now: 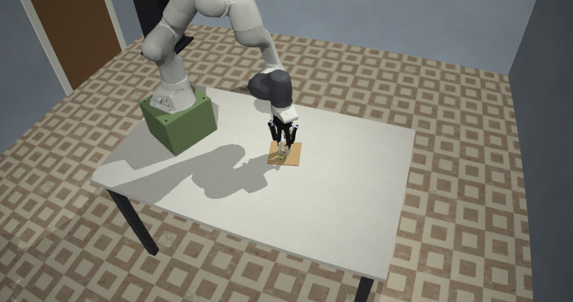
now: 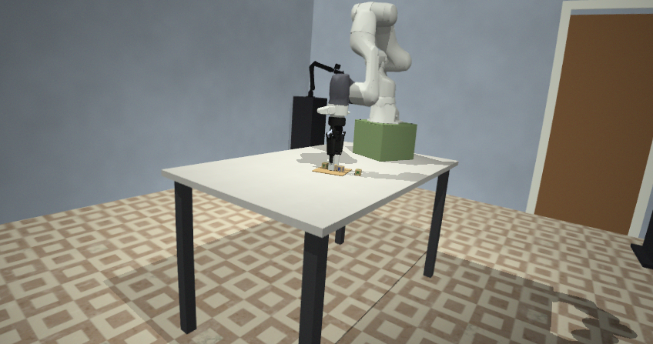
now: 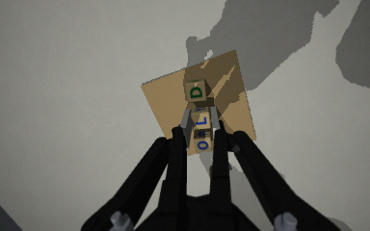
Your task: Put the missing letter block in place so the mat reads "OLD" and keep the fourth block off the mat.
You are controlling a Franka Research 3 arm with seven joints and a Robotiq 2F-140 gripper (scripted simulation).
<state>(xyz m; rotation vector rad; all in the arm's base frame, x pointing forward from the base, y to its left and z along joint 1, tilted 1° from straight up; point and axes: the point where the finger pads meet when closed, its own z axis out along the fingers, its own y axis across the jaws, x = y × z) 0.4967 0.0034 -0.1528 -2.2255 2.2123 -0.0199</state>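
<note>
On the tan mat (image 3: 165,101) (image 1: 295,156) (image 2: 319,171) three blocks lie in a straight row, close together. In the wrist view they are the D block (image 3: 196,90) with a green letter, the L block (image 3: 201,120) and the O block (image 3: 202,143), both with blue letters, all letters on top. My gripper (image 3: 200,115) (image 1: 284,146) (image 2: 335,161) points straight down over the row, with its fingertips on either side of the L block, which rests on the mat. The fingers stand slightly apart from it. The fourth block (image 2: 357,172) lies on the table just off the mat.
The robot's green base box (image 1: 180,122) (image 2: 384,139) stands at the table's back corner. The white table (image 1: 341,203) (image 2: 275,189) stretches wide around the mat. The arm's shadow falls beside the mat.
</note>
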